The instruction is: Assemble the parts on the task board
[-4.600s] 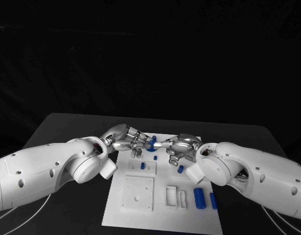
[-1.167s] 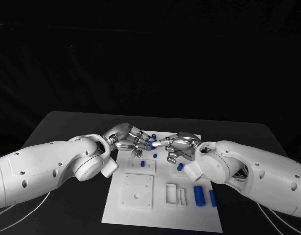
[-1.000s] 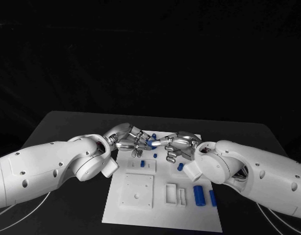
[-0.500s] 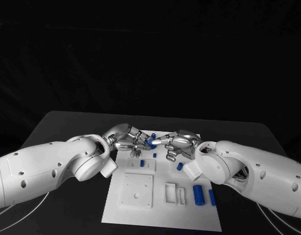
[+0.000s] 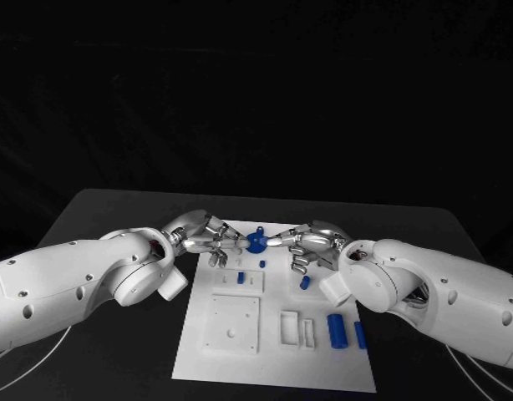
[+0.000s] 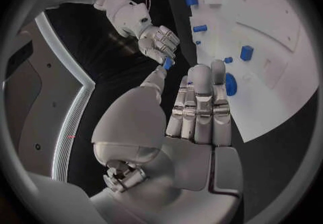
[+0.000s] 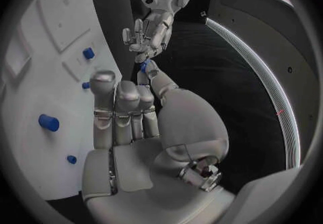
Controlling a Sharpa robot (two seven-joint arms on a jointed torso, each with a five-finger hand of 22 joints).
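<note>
Part (image 5: 256, 241) looks tiny, hard, probably slick plastic; it's up off the task board (image 5: 269, 368), pinched between fingertips of your right hand (image 5: 306, 245); I'd keep hold by its narrow ends, squeeze lightly, since it'd likely pop out sideways.

The tabletop (image 5: 112, 219) is black and matte, a broad dark slab whose far edge runs straight across the head view and whose left and right edges slant outward toward the camera. Its far corners look slightly rounded. Thin pale cables (image 5: 3, 378) lie over it near the lower left corner, and a similar thin cable (image 5: 464, 374) curves along the lower right. Behind the tabletop hangs a black backdrop (image 5: 256, 92) with faint folds, like draped cloth. In the left wrist view the tabletop (image 6: 269, 143) shows again as a dark surface.
</note>
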